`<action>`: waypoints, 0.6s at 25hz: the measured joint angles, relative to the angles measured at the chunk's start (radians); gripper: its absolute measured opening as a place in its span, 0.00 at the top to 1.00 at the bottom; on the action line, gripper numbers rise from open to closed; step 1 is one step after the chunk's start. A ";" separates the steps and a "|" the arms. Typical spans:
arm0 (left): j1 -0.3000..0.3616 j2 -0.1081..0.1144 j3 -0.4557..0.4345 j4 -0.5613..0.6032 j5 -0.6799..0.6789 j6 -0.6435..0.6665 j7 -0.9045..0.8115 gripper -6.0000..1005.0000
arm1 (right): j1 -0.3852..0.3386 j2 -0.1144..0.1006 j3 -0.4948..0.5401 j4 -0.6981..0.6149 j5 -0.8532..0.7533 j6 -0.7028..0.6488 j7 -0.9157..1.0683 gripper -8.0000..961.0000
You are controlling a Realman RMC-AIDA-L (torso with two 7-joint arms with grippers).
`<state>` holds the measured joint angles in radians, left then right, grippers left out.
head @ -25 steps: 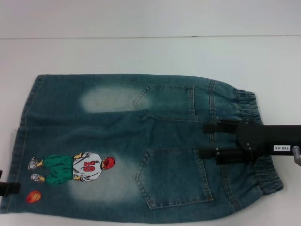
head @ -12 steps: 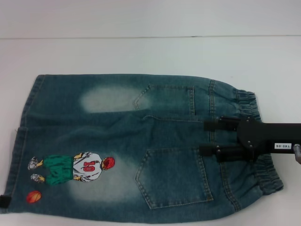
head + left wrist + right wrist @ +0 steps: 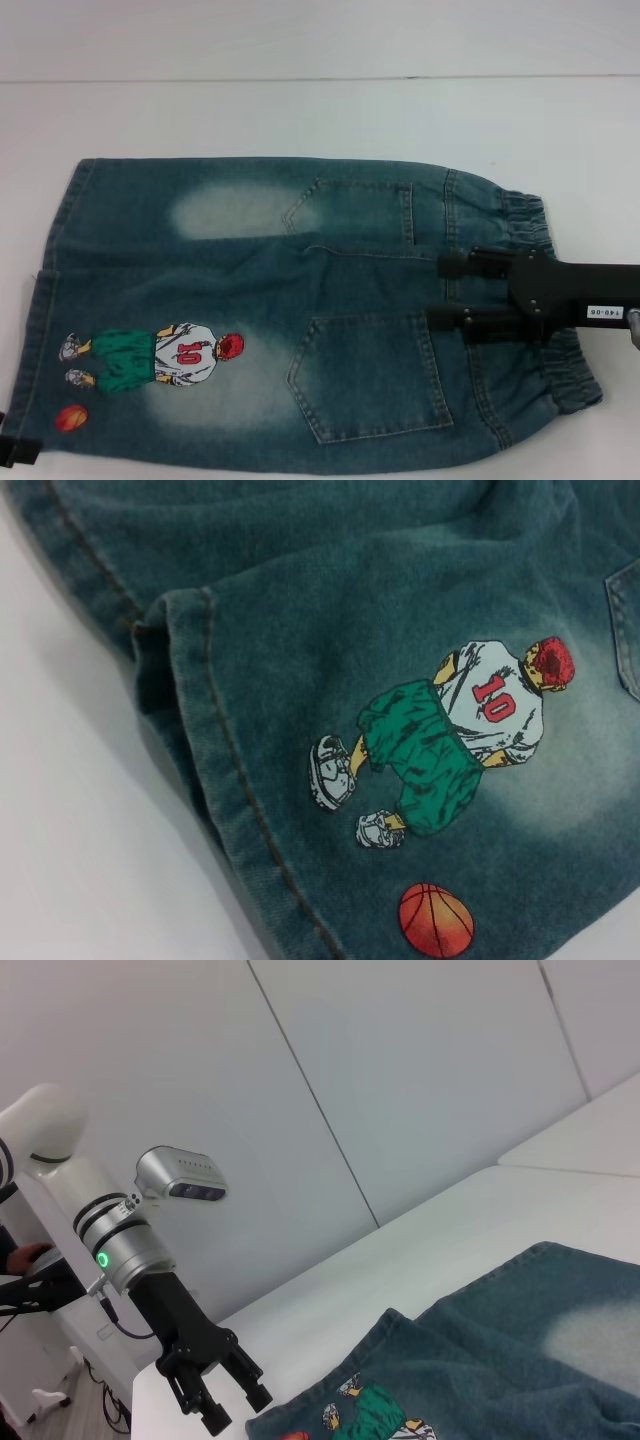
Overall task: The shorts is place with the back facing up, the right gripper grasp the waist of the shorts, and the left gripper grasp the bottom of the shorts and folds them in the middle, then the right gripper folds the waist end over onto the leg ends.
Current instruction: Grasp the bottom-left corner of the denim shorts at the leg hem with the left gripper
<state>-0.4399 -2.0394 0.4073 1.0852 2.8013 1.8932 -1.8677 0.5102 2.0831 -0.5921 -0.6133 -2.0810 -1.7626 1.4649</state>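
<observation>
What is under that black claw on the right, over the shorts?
Under the right gripper lie the shorts, near the waistband. Its two fingers are spread over the denim. The cloth right below them is covered. The left gripper waits, fingers apart, by the leg hem.

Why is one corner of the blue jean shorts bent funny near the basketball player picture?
The blue denim shorts lie mostly flat on the white table, but the leg hem by the basketball player print is turned over on itself, making a small fold. The left gripper hangs open near that corner. Nothing looks torn or spilled.
</observation>
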 joint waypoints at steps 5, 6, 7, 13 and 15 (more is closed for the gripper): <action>-0.002 -0.002 0.009 -0.023 0.001 -0.024 0.000 0.11 | -0.006 0.000 0.000 -0.004 0.001 -0.004 0.000 0.04; -0.003 -0.002 0.010 -0.025 0.001 -0.030 0.000 0.11 | -0.007 0.000 0.000 -0.005 0.001 -0.005 0.000 0.04; -0.004 -0.002 0.011 -0.026 0.001 -0.033 0.000 0.11 | -0.008 0.000 0.000 -0.005 0.001 -0.005 0.000 0.04; -0.012 0.001 0.013 -0.028 0.002 -0.042 -0.003 0.11 | -0.009 0.000 0.004 -0.006 0.001 -0.006 0.000 0.04; -0.012 0.003 0.013 -0.028 0.008 -0.045 -0.005 0.11 | -0.011 0.000 0.008 -0.006 0.001 -0.007 0.000 0.04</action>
<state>-0.4519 -2.0368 0.4203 1.0570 2.8094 1.8479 -1.8732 0.4993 2.0831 -0.5845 -0.6194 -2.0799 -1.7693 1.4648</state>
